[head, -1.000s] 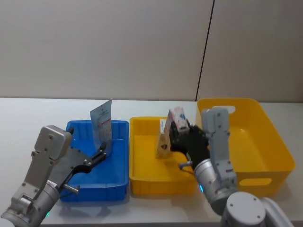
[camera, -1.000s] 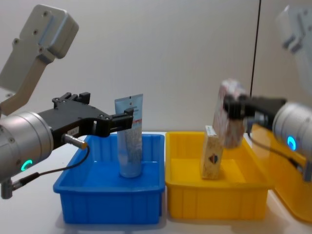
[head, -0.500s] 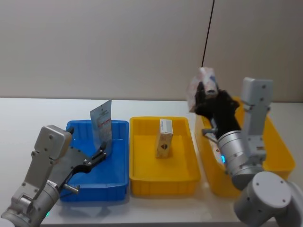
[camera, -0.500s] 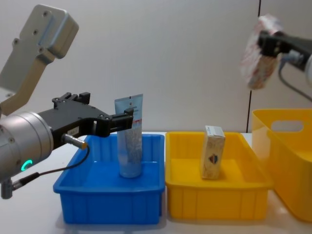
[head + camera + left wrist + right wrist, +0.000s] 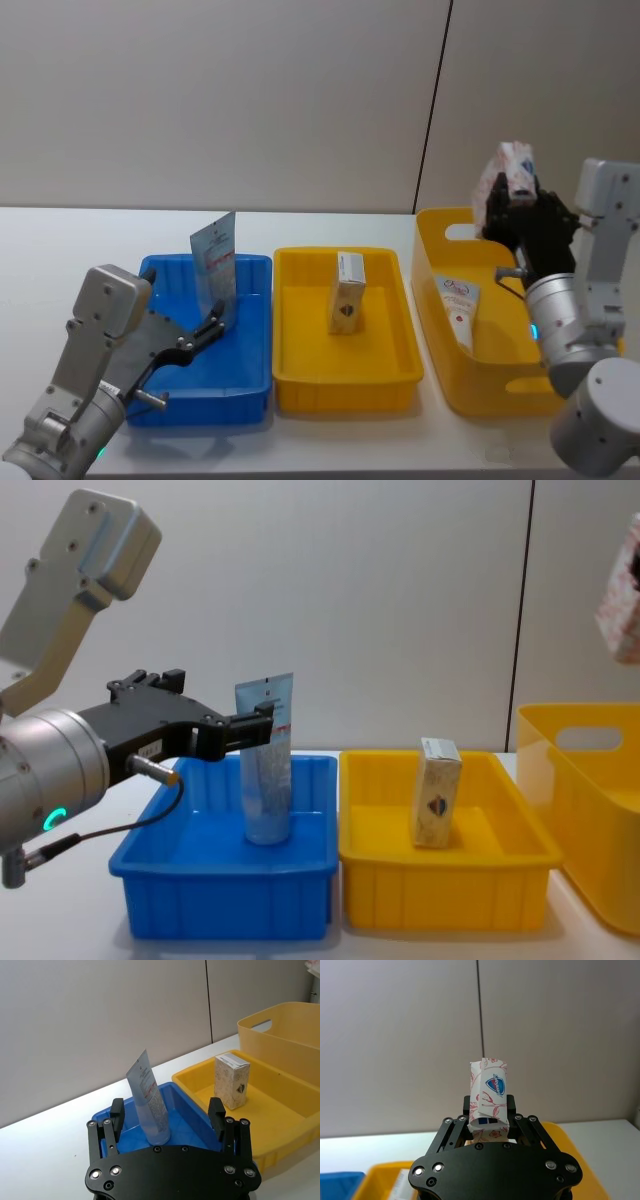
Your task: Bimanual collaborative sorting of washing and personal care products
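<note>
The right pincer [image 5: 512,200] has swung from the middle tray to above the yellow basket [image 5: 560,385], still clenched on the white carton [image 5: 508,170]; the left pincer [image 5: 167,1116] stays spread short of the upright tube [image 5: 149,1097].

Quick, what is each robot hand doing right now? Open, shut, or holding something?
Left gripper: open, fingers short of the upright pale blue tube in the blue tray, not gripping it.
Right gripper: shut on the white flowered packet, above the yellow basket.

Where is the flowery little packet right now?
The flowery packet is held up in the right gripper, above the big yellow basket on the right.
</note>
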`<move>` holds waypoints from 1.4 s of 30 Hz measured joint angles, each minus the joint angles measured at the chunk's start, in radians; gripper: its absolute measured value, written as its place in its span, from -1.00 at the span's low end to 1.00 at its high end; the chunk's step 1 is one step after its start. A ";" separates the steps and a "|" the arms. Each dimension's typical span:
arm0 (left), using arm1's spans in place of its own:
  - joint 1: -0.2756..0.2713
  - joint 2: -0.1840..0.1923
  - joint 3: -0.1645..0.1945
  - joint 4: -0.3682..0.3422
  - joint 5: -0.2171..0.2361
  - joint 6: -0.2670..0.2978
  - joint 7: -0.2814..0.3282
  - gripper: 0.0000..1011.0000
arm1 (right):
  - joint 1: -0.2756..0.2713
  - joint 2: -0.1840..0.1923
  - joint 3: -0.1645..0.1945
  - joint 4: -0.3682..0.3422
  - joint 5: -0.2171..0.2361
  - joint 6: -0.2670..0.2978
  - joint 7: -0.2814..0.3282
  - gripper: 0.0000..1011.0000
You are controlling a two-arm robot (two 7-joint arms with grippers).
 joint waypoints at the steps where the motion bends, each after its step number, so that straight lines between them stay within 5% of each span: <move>1: 0.000 0.000 0.000 0.000 0.000 0.000 0.000 0.98 | -0.001 0.003 0.003 -0.001 -0.004 0.009 -0.002 -0.38; 22: 0.000 0.000 0.000 0.000 0.000 0.000 0.000 0.98 | -0.006 0.086 0.027 0.084 -0.100 0.209 -0.014 -0.38; 34: 0.000 0.000 0.000 0.000 0.000 0.000 0.000 0.98 | 0.007 0.106 0.015 0.164 -0.142 0.250 -0.017 -0.38; 42: 0.000 0.000 0.000 0.000 0.000 0.000 0.000 0.98 | 0.011 0.113 0.011 0.191 -0.157 0.262 -0.018 0.12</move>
